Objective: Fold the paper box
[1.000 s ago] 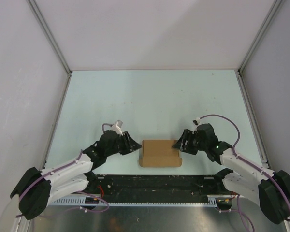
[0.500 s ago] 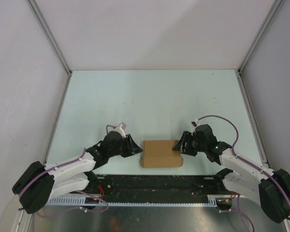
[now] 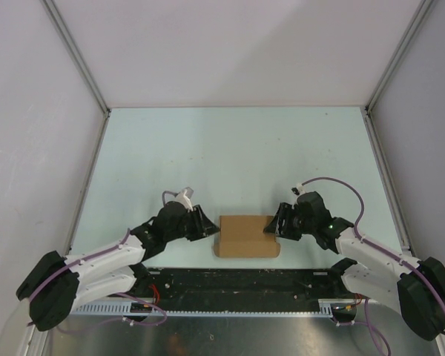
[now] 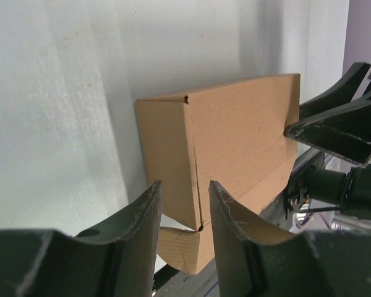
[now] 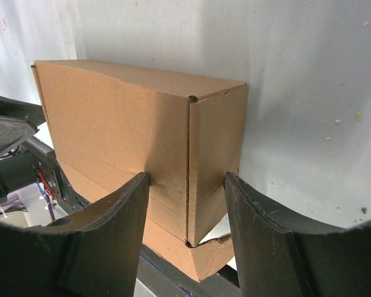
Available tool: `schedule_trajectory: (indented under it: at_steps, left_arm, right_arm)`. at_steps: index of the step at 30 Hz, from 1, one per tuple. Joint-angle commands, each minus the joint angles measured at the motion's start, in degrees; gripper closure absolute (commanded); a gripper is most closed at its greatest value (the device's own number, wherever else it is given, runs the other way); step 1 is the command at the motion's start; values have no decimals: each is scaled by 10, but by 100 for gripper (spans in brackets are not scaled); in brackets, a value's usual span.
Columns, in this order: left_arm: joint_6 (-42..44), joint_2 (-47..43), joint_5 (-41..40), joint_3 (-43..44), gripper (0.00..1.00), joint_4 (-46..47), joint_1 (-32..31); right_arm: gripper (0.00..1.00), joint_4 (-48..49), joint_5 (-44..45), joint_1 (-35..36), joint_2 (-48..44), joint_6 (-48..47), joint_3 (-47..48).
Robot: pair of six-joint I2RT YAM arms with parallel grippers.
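Note:
The paper box (image 3: 246, 235) is a brown cardboard box, its long front flap still untucked, lying near the table's front edge, between my two grippers. My left gripper (image 3: 212, 231) is open at the box's left end. In the left wrist view its jaws (image 4: 184, 207) straddle the box's near corner edge (image 4: 235, 136) without pinching it. My right gripper (image 3: 271, 225) is open at the box's right end. In the right wrist view its jaws (image 5: 187, 207) straddle the corner of the box (image 5: 123, 124). A small flap (image 5: 216, 257) sticks out under the box at each end.
A black rail (image 3: 237, 285) runs along the near edge just below the box. White walls with metal frame posts (image 3: 78, 63) enclose the pale green table (image 3: 237, 156).
Both grippers have moved slightly down and in toward the box ends. The box has barely shifted.

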Motion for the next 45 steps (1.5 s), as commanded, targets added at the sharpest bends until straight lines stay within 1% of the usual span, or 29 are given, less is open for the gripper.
schedule_trajectory:
  at_steps: [1, 8, 11, 15, 22, 30, 33, 34, 36, 37, 39, 40, 42, 43, 45]
  left_arm:
    - [-3, 13, -8, 29, 59, 5, -13]
    - [1, 31, -28, 38, 59, 5, -32]
    - [6, 40, -34, 41, 59, 5, -32]
    - [9, 53, -37, 46, 60, 5, -32]
    - [9, 63, -40, 46, 66, 5, -34]
    - [13, 66, -41, 46, 68, 5, -38]
    - [22, 49, -44, 48, 58, -2, -38]
    - [26, 40, -47, 49, 55, -8, -38]
    - [32, 7, -61, 51, 51, -22, -38]
    - [35, -3, -66, 52, 45, -29, -38]
    - [38, -24, -80, 55, 40, -53, -38]
    - [40, -40, -84, 58, 35, -83, -38]
    - [48, -58, -86, 63, 30, -108, -38]
    - [51, -75, -102, 64, 26, -124, -38]
    - [62, -95, -102, 60, 21, -136, -38]
  right_arm:
    - [44, 5, 13, 7, -2, 3, 18]
    - [44, 3, 20, 13, -1, 3, 18]
    - [39, 0, 21, 13, 0, 1, 18]
    - [38, -6, 27, 14, -1, 0, 18]
    - [44, -7, 30, 14, -1, -3, 18]
    - [44, -4, 28, 14, 2, 0, 18]
    - [36, -16, 38, 14, -9, -4, 21]
    - [30, -23, 43, 13, -14, -9, 28]
    - [25, -51, 53, 12, -25, -18, 37]
    - [23, -61, 61, 10, -30, -25, 46]
    - [21, -92, 76, 10, -41, -31, 56]
    - [21, -103, 79, 9, -45, -33, 67]
    - [21, -133, 91, 10, -57, -36, 73]
    - [20, -142, 93, 9, -68, -36, 76]
    - [20, -171, 103, 11, -81, -30, 82]
